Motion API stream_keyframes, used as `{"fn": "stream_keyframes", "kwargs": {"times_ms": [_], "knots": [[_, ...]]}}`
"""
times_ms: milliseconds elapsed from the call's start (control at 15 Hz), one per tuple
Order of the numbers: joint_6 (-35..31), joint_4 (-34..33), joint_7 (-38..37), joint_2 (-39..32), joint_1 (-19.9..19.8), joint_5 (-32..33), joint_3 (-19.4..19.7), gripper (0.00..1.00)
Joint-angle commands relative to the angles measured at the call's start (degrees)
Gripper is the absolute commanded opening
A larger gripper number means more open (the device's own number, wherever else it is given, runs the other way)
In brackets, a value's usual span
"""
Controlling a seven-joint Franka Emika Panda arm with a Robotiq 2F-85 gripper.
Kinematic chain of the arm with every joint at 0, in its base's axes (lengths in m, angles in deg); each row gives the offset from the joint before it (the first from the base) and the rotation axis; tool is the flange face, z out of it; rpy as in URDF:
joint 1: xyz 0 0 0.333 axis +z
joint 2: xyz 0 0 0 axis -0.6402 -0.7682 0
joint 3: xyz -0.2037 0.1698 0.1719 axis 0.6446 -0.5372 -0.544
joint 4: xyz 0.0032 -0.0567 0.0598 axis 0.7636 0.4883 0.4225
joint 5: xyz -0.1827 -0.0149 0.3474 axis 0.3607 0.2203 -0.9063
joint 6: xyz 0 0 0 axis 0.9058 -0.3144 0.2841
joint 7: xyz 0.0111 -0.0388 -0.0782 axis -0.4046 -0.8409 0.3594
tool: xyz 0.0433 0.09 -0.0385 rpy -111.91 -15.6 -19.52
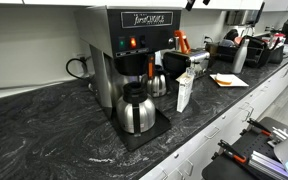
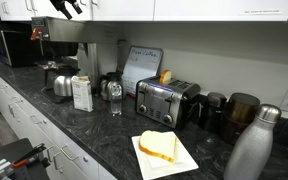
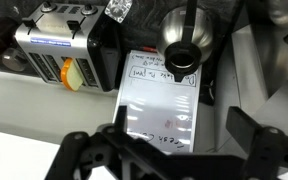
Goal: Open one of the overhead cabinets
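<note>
Hovering nr overhead cabinets (image 2: 194, 8), gripper (image 2: 69, 8) facing down, jaws wide

Counter stock, as we count it:

- Coffee brewer (image 1: 129, 40): one, at the back edge.
- Steel carafes (image 1: 136, 110): two, one under the brewer and one (image 1: 158, 84) just beside it.
- Carton (image 2: 82, 93): one, nearer the front edge.
- Glass jar (image 2: 115, 97): one.
- Toaster (image 2: 166, 100): one, along the back edge.
- Handwritten whiteboard (image 3: 164, 110): one, beside the toaster.
- Dark canisters (image 2: 240, 115): we make out two.
- Steel bottle (image 2: 252, 148): one, near the front edge.
- White plate (image 2: 184, 160): one, bearing bread (image 2: 159, 147); we cannot tell how many slices.
- Microwave (image 2: 14, 45): one, at the far end.
- Overhead cabinet doors (image 2: 219, 8): at least two.
</note>
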Motion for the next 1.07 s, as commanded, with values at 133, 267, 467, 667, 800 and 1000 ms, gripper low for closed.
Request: {"fn": "stream_keyframes", "kwargs": {"times_ms": [133, 267, 467, 667, 800, 1000], "knots": [[-0.61, 0.12, 0.48, 0.17, -0.94, -0.58, -0.65, 1.00], [-0.65, 0.12, 0.48, 0.19, -0.94, -0.58, -0.65, 1.00], [-4.39, -2.29, -1.28, -0.47, -4.16, 3.56, -1.69, 1.00], [-12.55, -5.19, -2.26, -1.86, -8.34, 9.20, -2.24, 1.00], [-18.35, -6.50, -3.03, -3.56, -9.91, 9.38, -2.06, 1.00], [-22.66, -7.26, -1.89, -4.68, -9.08, 6.98, -2.15, 1.00]]}}
